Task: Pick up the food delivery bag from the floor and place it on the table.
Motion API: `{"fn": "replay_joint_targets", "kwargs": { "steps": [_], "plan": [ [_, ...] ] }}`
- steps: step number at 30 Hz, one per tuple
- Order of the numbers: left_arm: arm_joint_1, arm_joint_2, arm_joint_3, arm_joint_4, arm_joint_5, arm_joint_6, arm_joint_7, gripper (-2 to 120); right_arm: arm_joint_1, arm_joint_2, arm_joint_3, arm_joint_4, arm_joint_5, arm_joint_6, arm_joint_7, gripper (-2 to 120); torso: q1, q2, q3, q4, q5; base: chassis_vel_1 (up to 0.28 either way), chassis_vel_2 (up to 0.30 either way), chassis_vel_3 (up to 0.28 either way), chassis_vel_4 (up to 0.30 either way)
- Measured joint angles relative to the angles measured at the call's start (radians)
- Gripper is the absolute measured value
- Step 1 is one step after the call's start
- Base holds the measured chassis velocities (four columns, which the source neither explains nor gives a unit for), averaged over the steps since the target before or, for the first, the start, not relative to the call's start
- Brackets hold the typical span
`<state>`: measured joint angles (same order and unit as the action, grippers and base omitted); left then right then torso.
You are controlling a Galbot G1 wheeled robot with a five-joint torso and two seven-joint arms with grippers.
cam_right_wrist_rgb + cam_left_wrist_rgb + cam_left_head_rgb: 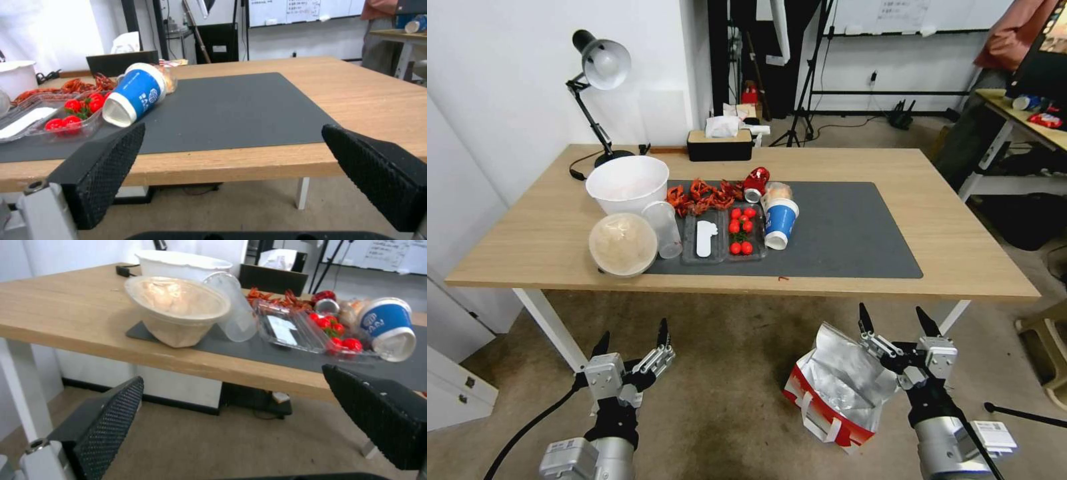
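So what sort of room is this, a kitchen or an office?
Most likely an office or lab staged for a meal, not a kitchen: a wall-mounted whiteboard, black camera tripod legs on the floor, and takeaway food on a long light-wood table with a black desk lamp.

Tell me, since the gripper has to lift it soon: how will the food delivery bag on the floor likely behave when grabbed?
The food delivery bag looks like thin paper with crinkled foil lining, so its walls will probably buckle if pinched. It already leans open-mouthed, so it may tip or sag when lifted by one side. The open right gripper hovers over its rim; the strap handles seem a safer hold.
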<state>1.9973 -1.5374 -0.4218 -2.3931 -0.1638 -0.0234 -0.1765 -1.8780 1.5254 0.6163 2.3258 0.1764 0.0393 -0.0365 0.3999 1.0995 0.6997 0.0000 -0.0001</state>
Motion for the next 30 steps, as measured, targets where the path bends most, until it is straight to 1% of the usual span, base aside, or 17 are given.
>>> {"fn": "replay_joint_targets", "kwargs": {
  "steps": [2, 6, 11, 13, 15, 17, 18, 21, 22, 25, 30],
  "plan": [
    [0.001, -0.002, -0.001, 0.005, 0.003, -0.009, 0.023, 100, 0.0, 0.002, -0.003, 0.0, 0.001, 0.0, 0.0, 100, -0.002, -0.006, -0.003, 0.0, 0.0, 0.0, 0.0, 0.0, 0.0],
    [0.001, -0.006, -0.001, 0.006, 0.007, -0.017, 0.047, 100, 0.002, 0.002, -0.003, 0.0, 0.001, -0.001, -0.001, 100, -0.009, -0.02, -0.011, 0.0, 0.0001, 0.0, 0.0, 0.0, 0.0],
    [0.0, -0.009, -0.004, 0.008, 0.008, -0.02, 0.053, 100, 0.003, 0.004, -0.004, -0.002, 0.001, -0.001, -0.002, 100, -0.016, -0.035, -0.019, 0.0, 0.0001, 0.0, 0.0, 0.0, 0.0],
    [0.003, -0.008, -0.006, 0.009, 0.008, -0.027, 0.054, 100, -0.002, 0.007, -0.007, -0.005, 0.001, 0.001, -0.004, 100, -0.024, -0.055, -0.03, 0.0, 0.0001, 0.0, 0.0, 0.0, 0.0],
    [0.004, -0.007, -0.008, 0.01, 0.008, -0.028, 0.055, 100, -0.002, 0.007, -0.008, -0.006, 0.001, 0.003, -0.004, 100, -0.027, -0.06, -0.033, 0.0, 0.0001, 0.0, 0.0, 0.0, 0.0],
    [0.003, -0.002, -0.016, 0.013, 0.008, -0.03, 0.056, 100, -0.003, 0.011, -0.011, -0.011, -0.003, 0.009, -0.005, 100, -0.036, -0.082, -0.046, 0.0, 0.0, 0.0, 0.0, 0.0, 0.0],
    [0.003, -0.002, -0.016, 0.013, 0.008, -0.03, 0.056, 100, -0.003, 0.011, -0.011, -0.011, -0.003, 0.009, -0.005, 100, -0.036, -0.082, -0.046, 0.0, 0.0, 0.0, 0.0, 0.0, 0.0],
    [0.007, -0.002, -0.022, 0.012, 0.01, -0.03, 0.058, 100, -0.003, 0.018, -0.015, -0.014, -0.013, 0.016, -0.004, 100, -0.046, -0.105, -0.059, 0.0, 0.0, 0.0, 0.0, 0.0, 0.0],
    [0.007, -0.002, -0.022, 0.012, 0.01, -0.03, 0.058, 100, -0.003, 0.018, -0.015, -0.014, -0.013, 0.016, -0.004, 100, -0.046, -0.105, -0.059, 0.0, 0.0, 0.0, 0.0, 0.0, 0.0],
    [0.012, -0.002, -0.025, 0.006, 0.013, -0.032, 0.067, 100, -0.001, 0.024, -0.018, -0.011, -0.018, 0.016, -0.003, 100, -0.056, -0.126, -0.07, 0.0, 0.0, 0.0, 0.0, 0.0, 0.0],
    [0.012, 0.004, -0.025, 0.005, 0.013, -0.032, 0.072, 100, 0.001, 0.025, -0.016, -0.008, -0.02, 0.014, -0.001, 100, -0.064, -0.145, -0.081, 0.0, 0.0, 0.0, 0.0, 0.0, 0.0]
  ]
}}
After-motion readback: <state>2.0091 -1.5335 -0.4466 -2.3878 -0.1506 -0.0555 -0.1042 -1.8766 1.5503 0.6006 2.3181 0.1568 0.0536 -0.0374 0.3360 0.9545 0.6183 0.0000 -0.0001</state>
